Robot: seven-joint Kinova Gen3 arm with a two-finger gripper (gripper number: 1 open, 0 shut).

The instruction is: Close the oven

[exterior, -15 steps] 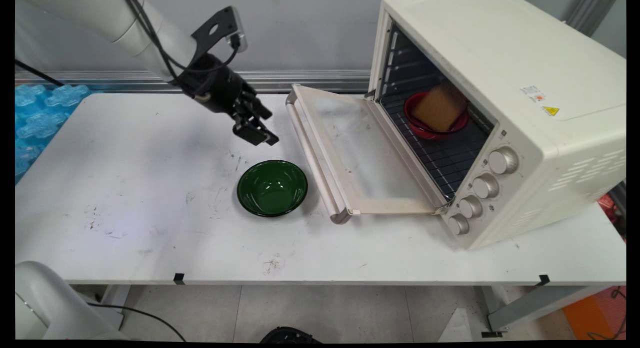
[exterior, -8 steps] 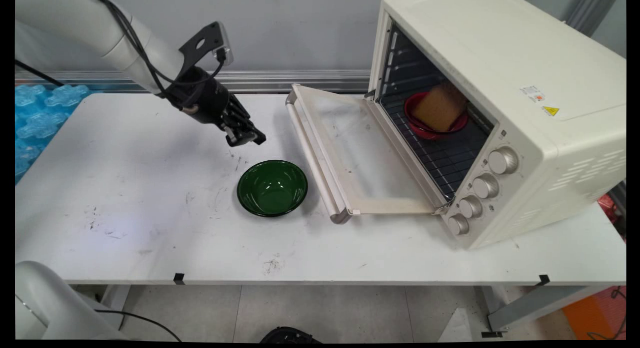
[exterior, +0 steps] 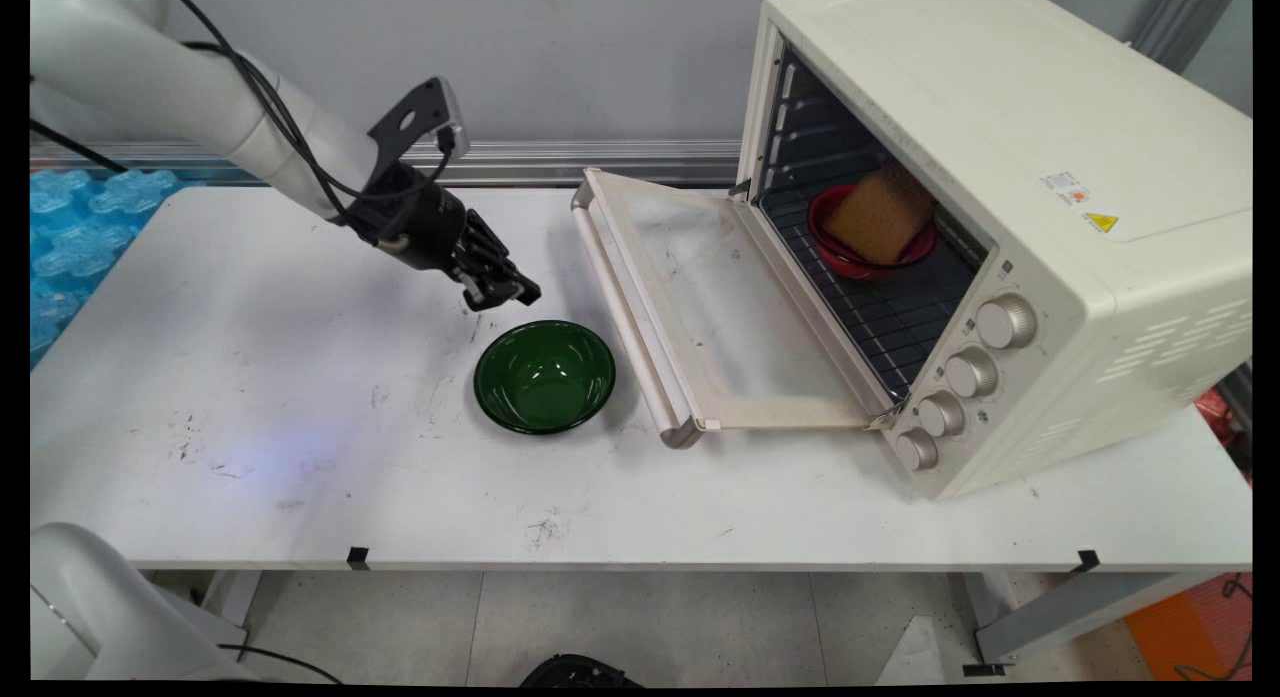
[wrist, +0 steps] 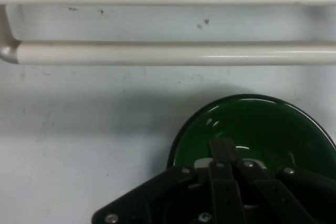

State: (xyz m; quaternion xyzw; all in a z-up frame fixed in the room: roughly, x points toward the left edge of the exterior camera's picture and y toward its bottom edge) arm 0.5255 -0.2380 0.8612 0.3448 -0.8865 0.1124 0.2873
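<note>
Black gripper (exterior: 505, 292) fingers pressed together, angled down-right just beyond green bowl (exterior: 544, 376), oven door (exterior: 700, 307) beside.

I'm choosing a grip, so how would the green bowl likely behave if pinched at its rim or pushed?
The green bowl looks glossy, so fingers may slip on its rim. It seems rigid and thin-walled, probably light. Its round underside narrows toward the table, so a rim push might tilt it rather than slide it. The gripper hovers beside it, shut.
</note>
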